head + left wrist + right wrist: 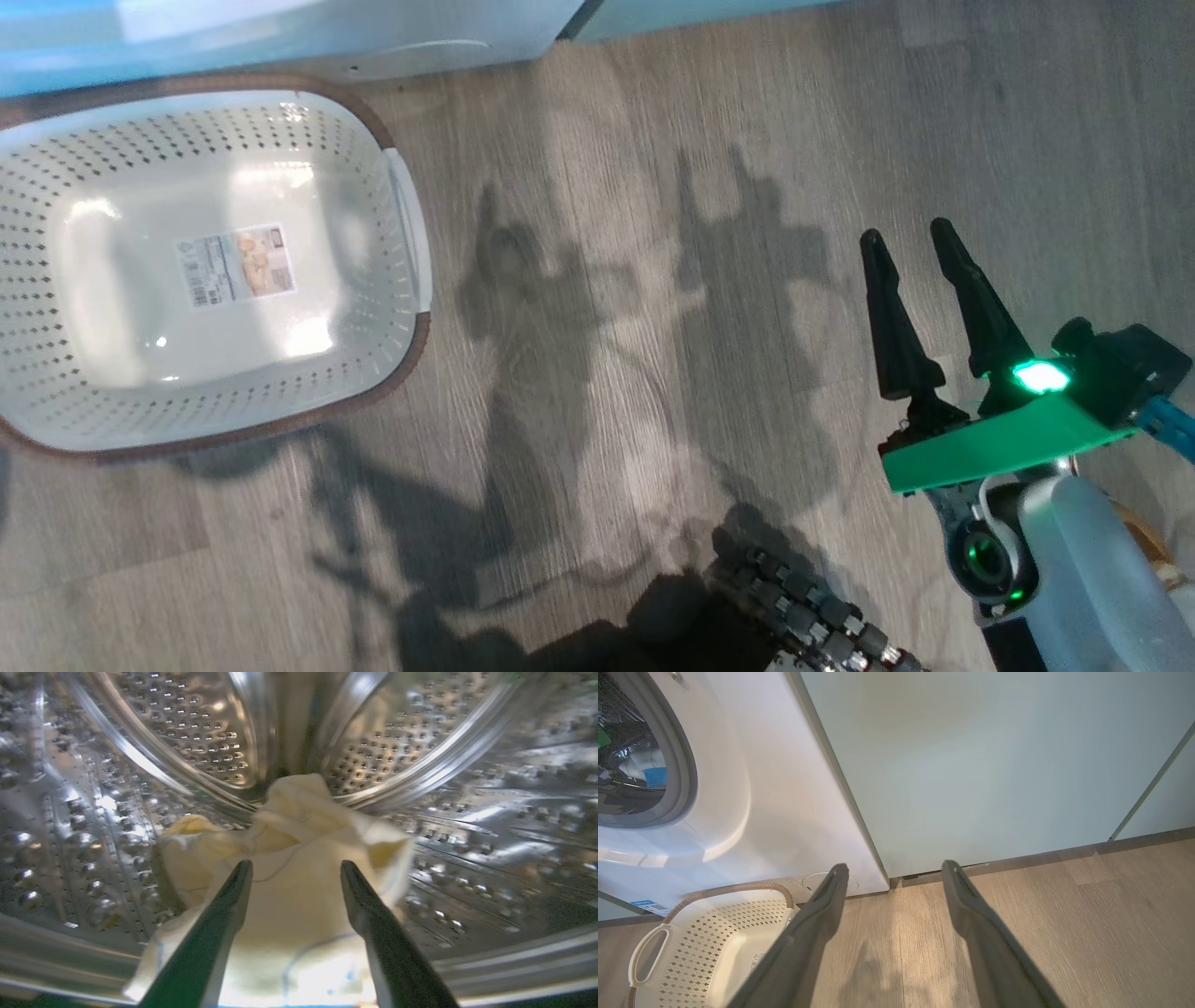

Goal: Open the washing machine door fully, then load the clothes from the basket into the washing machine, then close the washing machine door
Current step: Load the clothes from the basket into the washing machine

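The left gripper (295, 864) is inside the drum (196, 728), its two fingers spread wide and gripping nothing. The clothes (299, 812) lie heaped on the drum wall straight ahead of it, running from under and between the fingers out past their tips. The pile's long axis follows the fingers' own line, toward the back of the drum. Neither finger seems to press the cloth from the side, though the near end of the pile passes beneath them and contact there cannot be ruled out.

The basket (93, 159) sits on the floor (607, 187) at the left of the head view, just before the foot of the washing machine (775, 788). Its base is bare apart from the label (235, 266). Loading therefore looks done. The step in hand is probably to draw the left arm back along its own finger line, out through the grey seal (686, 765), without dragging cloth over the lip.

To the right, well apart from the basket, the right gripper (904, 230) hangs above bare floor. Its fingers are wide apart and empty, pointing toward the machine's lower right corner and the teal cabinet (971, 765) beside it. The machine's mouth lies up and to the left of this gripper. Where the door stands cannot be told, so which arm is nearer to it is an open question. The right arm is free, while the left has to clear the drum first.
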